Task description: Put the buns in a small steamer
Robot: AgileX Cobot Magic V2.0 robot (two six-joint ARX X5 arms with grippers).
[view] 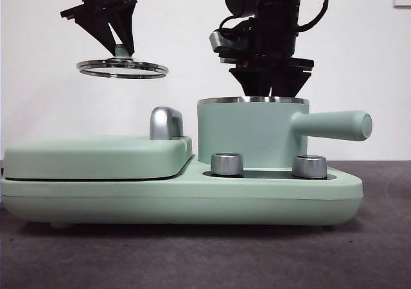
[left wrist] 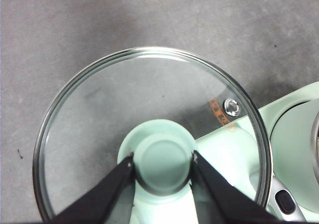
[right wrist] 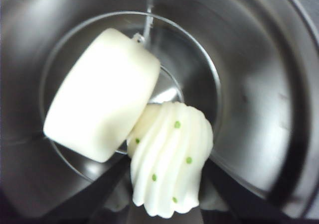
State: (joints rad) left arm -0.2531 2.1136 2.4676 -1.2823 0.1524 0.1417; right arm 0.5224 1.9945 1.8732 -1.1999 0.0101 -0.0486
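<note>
— Mint-green and steel: our right gripper (view: 270, 83) reaches down into the mint-green round steamer pot (view: 247, 135). In the wrist view the white ridged bun with green specks (right wrist: 169, 159) sits between our fingers, touching the smooth cream cylinder bun (right wrist: 102, 119) already lying tilted on the pot's floor.

— Clamped or released?

— We cannot tell; the fingers are blurred dark shapes beneath the ridged bun, and its underside is hidden.

— And the left gripper (left wrist: 163, 170)?

— Fingers closed on the green knob of the round glass lid (left wrist: 149, 99), held high beside the pot, over the flat griddle (view: 96, 157) and grey worktop (left wrist: 99, 20). We judge the lid goes back next.
</note>
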